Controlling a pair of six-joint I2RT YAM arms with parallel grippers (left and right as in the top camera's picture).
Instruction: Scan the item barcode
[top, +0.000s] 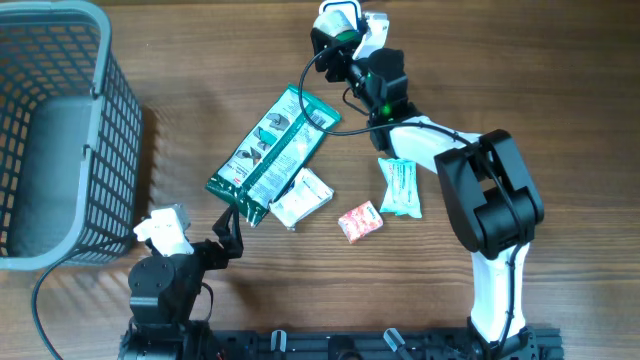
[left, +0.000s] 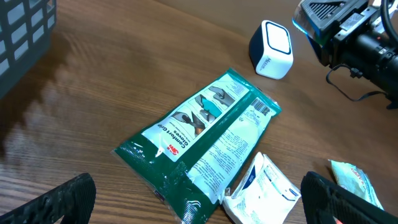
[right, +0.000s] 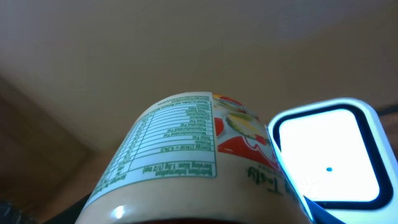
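**Misread risk at the scanner**

A labelled jar (right: 180, 149) is held aloft by the right pincer (top: 335, 48), partly closed around it, just beside the lit scanner (right: 326, 155). No barcode is seen, so a scan may be missed. The left pincer (top: 228, 235) is spread wide, empty.

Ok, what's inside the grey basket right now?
The basket shows only its bare grey floor, no item on it. Its left part runs off the picture and the slanted mesh walls cover the floor's edges, so something small there could be hidden.
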